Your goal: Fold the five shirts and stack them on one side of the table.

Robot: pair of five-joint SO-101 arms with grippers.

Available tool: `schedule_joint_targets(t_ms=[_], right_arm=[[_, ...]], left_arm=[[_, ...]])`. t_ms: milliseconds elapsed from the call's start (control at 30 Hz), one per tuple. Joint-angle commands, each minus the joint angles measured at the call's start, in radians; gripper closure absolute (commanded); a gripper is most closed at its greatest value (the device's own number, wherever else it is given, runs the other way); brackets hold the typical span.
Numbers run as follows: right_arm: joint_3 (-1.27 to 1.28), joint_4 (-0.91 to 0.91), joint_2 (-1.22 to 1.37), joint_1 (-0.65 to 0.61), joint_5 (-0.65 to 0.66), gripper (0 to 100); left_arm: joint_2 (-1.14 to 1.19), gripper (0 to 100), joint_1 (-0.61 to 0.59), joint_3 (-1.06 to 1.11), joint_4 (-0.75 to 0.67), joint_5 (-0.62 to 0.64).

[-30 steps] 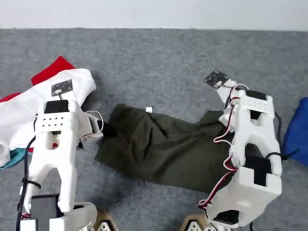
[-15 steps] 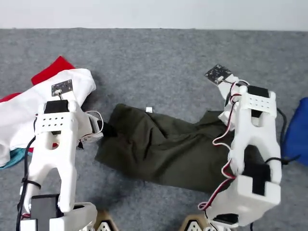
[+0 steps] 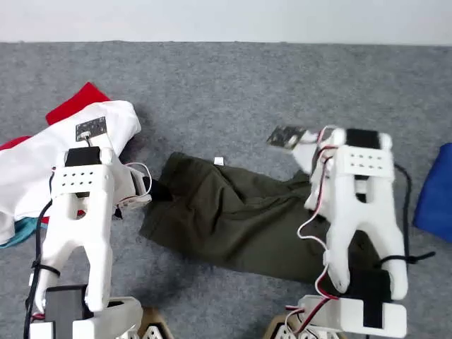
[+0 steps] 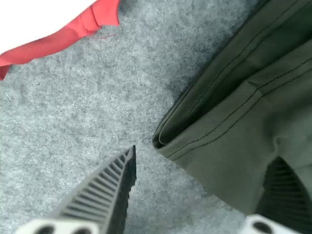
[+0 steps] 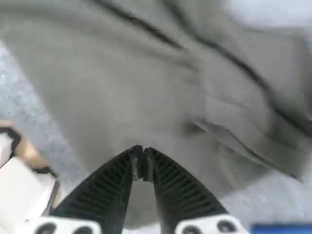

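A dark olive shirt [image 3: 233, 212] lies crumpled across the middle of the grey table. My left gripper [image 4: 204, 156] stands open at the shirt's left end, its fingers either side of a folded hem [image 4: 195, 131]; from above the left gripper [image 3: 157, 191] sits right at that edge. The right arm [image 3: 357, 183] hangs over the shirt's right part. My right gripper [image 5: 142, 152] is shut just above the olive cloth [image 5: 146, 83], with nothing seen between its fingers.
A white shirt [image 3: 42, 155] lies in a heap at the left on top of a red shirt [image 3: 78, 102], with a bit of teal cloth [image 3: 18, 233] beneath. A blue shirt [image 3: 434, 191] lies at the right edge. Bare grey felt [image 3: 233, 92] stretches behind.
The right arm has swung to the left and further over the olive shirt. The left arm and the shirts have stayed put.
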Motion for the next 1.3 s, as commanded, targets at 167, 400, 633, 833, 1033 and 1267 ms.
schedule_joint_targets(t_ms=[167,400,633,833,1033,1267], right_arm=[[0.146,-0.343,0.061,-0.016,0.028,99.0],[0.141,-0.529,0.093,-0.018,0.028,99.0],[0.144,-0.762,0.099,0.021,0.018,99.0],[0.143,-0.917,0.09,0.061,-0.15,98.9],[0.13,-0.737,0.085,0.061,-0.184,94.8],[0.005,-0.585,0.015,0.073,-0.353,76.1]], left_arm=[[-0.012,61,0.009,-0.001,0.011,0.011],[-0.014,61,0.009,0.084,0.005,0.011],[-0.02,61,0.009,0.097,0.005,0.011],[-0.021,61,0.009,0.091,0.003,0.011],[-0.023,61,0.002,0.061,-0.091,0.041],[-0.012,61,0.126,-0.038,-0.264,0.084]])
